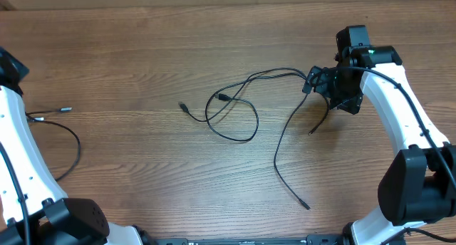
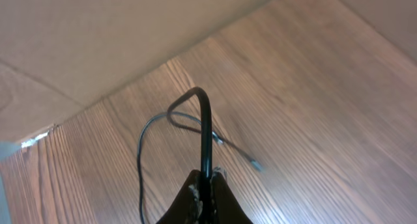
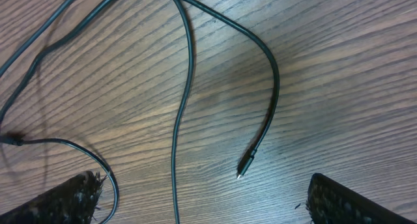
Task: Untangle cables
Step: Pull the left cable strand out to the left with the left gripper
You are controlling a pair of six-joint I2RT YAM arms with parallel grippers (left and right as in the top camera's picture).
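I'm looking down on the wooden table, with the right arm reaching in from the right edge and the left arm running up the left edge.

The tangle of cables lies in the middle of the table, right of centre. One loop is spread out flat. A long strand trails down from it towards my side of the table. The tangle's upper strands run right up to the head of the right arm.

A separate cable lies at the far left, well apart from the tangle.

The right gripper hangs over the tangle's right end with its fingers spread wide and nothing in them. In the right wrist view, two strands lie on the wood between the fingers. One runs straight down, and the other curves round and ends in a plug end.

The left gripper is pinched tight on the separate cable. The cable rises from between its fingertips, bends over sharply and drops back to the table. Its small plug rests on the wood just beyond.
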